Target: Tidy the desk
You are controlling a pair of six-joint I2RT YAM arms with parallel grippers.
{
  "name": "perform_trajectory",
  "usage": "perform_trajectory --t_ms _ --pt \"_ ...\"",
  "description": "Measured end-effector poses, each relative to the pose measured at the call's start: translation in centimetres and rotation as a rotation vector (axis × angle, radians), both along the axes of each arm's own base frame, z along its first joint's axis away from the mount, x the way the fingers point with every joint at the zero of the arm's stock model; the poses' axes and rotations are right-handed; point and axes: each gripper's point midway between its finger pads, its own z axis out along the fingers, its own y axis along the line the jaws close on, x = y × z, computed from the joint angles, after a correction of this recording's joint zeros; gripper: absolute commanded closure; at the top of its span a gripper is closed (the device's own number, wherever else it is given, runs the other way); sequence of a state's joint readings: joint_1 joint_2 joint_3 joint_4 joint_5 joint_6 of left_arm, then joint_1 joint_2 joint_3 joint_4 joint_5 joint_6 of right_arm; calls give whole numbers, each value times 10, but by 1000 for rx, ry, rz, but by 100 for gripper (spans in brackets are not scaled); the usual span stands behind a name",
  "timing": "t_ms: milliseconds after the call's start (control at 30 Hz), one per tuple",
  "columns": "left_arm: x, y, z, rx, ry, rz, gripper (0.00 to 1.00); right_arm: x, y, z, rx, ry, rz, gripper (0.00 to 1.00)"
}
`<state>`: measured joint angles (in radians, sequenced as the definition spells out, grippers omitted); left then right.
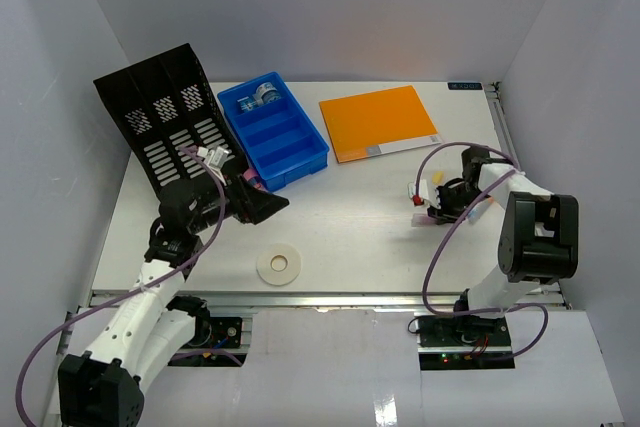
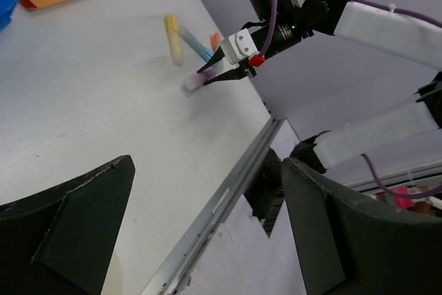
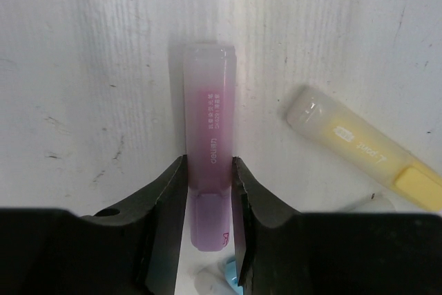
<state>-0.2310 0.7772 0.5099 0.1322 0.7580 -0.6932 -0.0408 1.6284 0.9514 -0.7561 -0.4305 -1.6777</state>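
Right gripper [image 3: 209,165] fingers clamp the pink highlighter [image 3: 207,101]; we advise lifting straight, clear of the yellow highlighter [image 3: 359,146]. Left gripper [image 2: 206,165] gapes.

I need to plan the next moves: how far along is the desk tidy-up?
Done: some small items sit in the blue tray. In hand: the right gripper grips the pink highlighter, which lies on the desk. Remaining: the yellow highlighter and the tape roll lie loose; the left gripper is open and empty.
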Motion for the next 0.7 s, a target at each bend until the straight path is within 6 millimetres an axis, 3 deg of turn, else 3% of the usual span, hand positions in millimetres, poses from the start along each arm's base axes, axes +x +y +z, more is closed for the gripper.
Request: perform_trajectory --t_ms 100,267,500,700 --pt "-5 -5 0 -94 70 -19 2 -8 8 17 38 -12 -7 92" --pt "-3 -20 0 -169 163 -42 2 -16 28 63 134 -85 -47 92" --pt "-1 -80 -8 -161 286 -104 4 -22 85 120 364 -71 -145 92" --pt "30 -117 -20 -161 391 -23 9 -15 125 146 517 -15 -348 92"
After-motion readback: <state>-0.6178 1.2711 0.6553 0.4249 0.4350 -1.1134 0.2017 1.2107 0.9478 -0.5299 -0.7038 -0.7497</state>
